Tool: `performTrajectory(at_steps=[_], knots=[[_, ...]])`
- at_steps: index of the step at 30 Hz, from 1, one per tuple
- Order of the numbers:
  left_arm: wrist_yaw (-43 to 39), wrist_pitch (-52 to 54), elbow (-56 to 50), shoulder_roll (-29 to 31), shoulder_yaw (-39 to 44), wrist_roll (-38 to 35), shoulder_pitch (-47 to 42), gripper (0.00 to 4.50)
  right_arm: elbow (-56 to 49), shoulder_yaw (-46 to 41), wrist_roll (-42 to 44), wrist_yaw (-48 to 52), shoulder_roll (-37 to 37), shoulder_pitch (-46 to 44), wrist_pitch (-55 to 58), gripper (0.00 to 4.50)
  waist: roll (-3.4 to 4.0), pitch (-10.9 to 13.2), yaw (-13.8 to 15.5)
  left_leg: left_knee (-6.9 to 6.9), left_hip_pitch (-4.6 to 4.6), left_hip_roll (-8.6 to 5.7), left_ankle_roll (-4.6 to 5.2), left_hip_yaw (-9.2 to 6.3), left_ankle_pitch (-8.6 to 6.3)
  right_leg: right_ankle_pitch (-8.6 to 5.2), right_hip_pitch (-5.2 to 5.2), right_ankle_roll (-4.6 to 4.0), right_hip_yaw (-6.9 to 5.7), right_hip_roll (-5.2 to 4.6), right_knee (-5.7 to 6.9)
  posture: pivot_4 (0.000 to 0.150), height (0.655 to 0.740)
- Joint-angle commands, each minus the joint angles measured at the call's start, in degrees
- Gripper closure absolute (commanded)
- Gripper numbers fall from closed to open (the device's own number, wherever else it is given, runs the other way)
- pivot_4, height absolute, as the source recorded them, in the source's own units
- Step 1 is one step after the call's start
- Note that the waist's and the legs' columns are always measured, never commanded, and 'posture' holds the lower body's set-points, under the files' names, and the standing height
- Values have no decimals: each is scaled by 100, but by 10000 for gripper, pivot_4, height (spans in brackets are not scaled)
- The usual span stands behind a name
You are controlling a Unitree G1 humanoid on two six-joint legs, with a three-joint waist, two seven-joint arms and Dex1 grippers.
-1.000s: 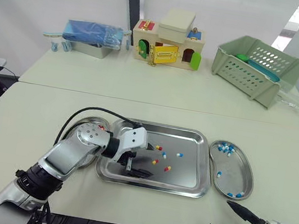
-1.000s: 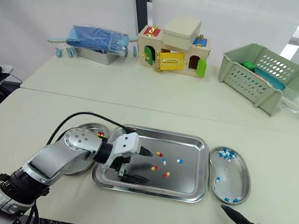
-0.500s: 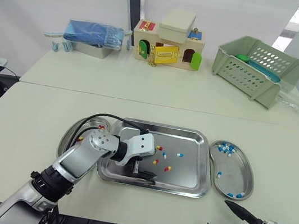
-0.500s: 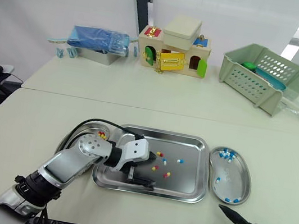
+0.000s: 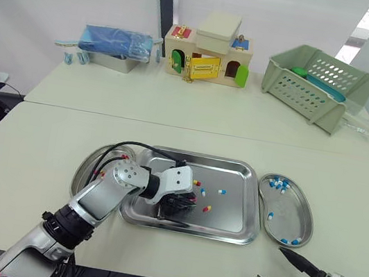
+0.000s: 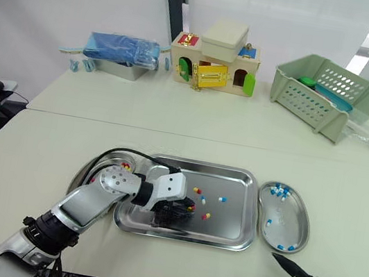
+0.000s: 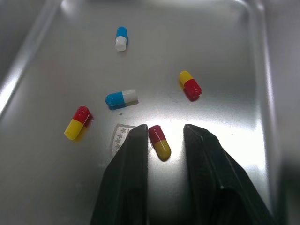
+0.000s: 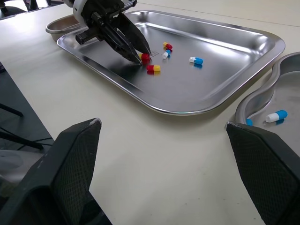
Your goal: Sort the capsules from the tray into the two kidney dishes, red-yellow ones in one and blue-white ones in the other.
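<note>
My left gripper point(image 7: 164, 131) is down inside the steel tray point(image 5: 196, 156). Its fingers are drawn in on a red-yellow capsule point(image 7: 159, 142), which leans against one finger. The right wrist view shows that gripper point(image 8: 140, 56) pinched to a point at the capsule. Two blue-white capsules point(image 7: 121, 98) and two more red-yellow ones point(image 7: 191, 85) lie loose on the tray floor around it. The left kidney dish point(image 5: 88, 169) holds red-yellow capsules, and the right kidney dish point(image 5: 285, 214) holds several blue-white ones. My right gripper point(image 5: 270, 264) hangs open at the table's near edge, right of the tray.
On the far table stand a wooden toy house point(image 5: 206, 56), a green plastic basket point(image 5: 317, 86) and a blue package on a metal box point(image 5: 115, 47). The left arm's black cable arcs over the left dish.
The left gripper slid right along the tray to the capsules, and its wide-open fingers closed in around one red-yellow capsule. The right gripper stayed put.
</note>
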Motion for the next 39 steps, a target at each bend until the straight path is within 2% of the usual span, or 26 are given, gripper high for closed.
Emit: performTrajectory(at_steps=[1, 7, 11, 16, 24, 27, 34, 39], knots=[[5, -42, 86, 4, -117, 196, -10, 44588, -116, -19, 62, -6, -60, 88, -99, 0, 0, -1, 0, 0, 0, 0, 0, 0, 0, 0, 0, 0, 0, 0, 0, 1500, 7400], [-97, -256, 25, 14, -108, 187, 78, 44588, -123, -18, 70, -1, -78, 87, -107, 0, 1, -1, 0, 0, 0, 0, 0, 0, 0, 0, 0, 0, 0, 0, 0, 1500, 7400], [-361, -30, -400, 95, 162, -260, 196, 44588, -165, 7, 89, 29, -126, 56, -91, 0, 1, -1, -5, 0, 0, 0, 0, 1, 0, 0, 0, 0, 0, 0, 0, 1500, 7400], [-479, 368, -843, 507, 566, -564, 344, 44588, -228, 73, 138, 96, -286, -68, -34, 0, 1, -1, -7, 0, -1, 0, 0, -1, 0, 0, 0, 0, 0, 0, 0, 1500, 7400], [-256, 908, -1140, 1381, 1730, -850, 854, 44588, -285, 344, 166, 268, -557, -385, -35, 0, 1, 0, -9, -1, -1, 1, 1, -2, 0, 0, -1, 0, -1, 0, 0, 1500, 7400], [-126, 1216, -1132, 1798, 2434, -1008, 1199, 44588, -185, 552, 166, 476, -696, -655, -15, 0, 1, 0, -30, -2, 0, 2, 1, -2, -1, 0, -4, 0, 1, 0, 0, 1500, 7400], [115, 1363, -971, 2238, 3393, -1184, 1719, 44588, 183, 796, 207, 756, -909, -1244, 38, 0, -4, 3, 4, 0, -3, 1, 1, -3, 0, 0, -2, 0, -3, -1, -2, 1500, 7400], [221, 1314, -874, 2375, 3707, -1181, 2084, 44588, 423, 884, 219, 868, -929, -1553, 78, 0, -4, 3, -1, -2, -3, 2, 1, -4, 0, 0, -4, 0, -4, -1, 0, 1500, 7400]])
